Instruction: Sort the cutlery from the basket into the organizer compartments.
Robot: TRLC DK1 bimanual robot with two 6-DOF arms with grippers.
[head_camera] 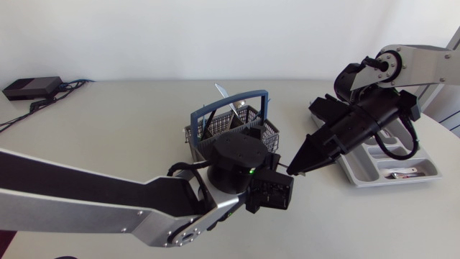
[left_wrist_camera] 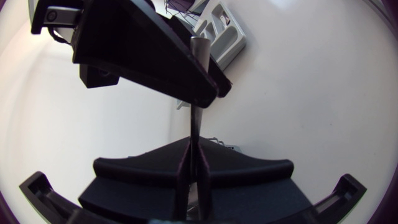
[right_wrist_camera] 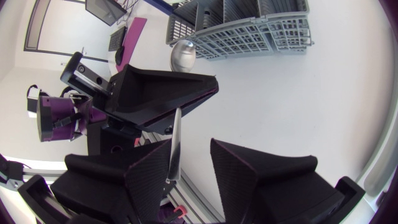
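Note:
My left gripper [head_camera: 279, 188] is shut on a spoon [left_wrist_camera: 194, 127] and holds it in front of the grey basket [head_camera: 231, 128]. The spoon's handle end points at my right gripper [head_camera: 295, 167]. In the right wrist view the thin handle [right_wrist_camera: 174, 143] runs between the right gripper's [right_wrist_camera: 189, 144] fingers, close against one of them, while the other finger stands well clear. The spoon's bowl [right_wrist_camera: 182, 55] shows beyond the left gripper [right_wrist_camera: 161, 93]. The right gripper is open. The grey organizer [head_camera: 359, 171] lies at the right, under the right arm.
The basket has a blue handle [head_camera: 237, 97], and more cutlery [head_camera: 223, 92] sticks up out of it. Some cutlery [head_camera: 402, 173] lies in a near compartment of the organizer. A black box with cables [head_camera: 32, 86] sits at the back left.

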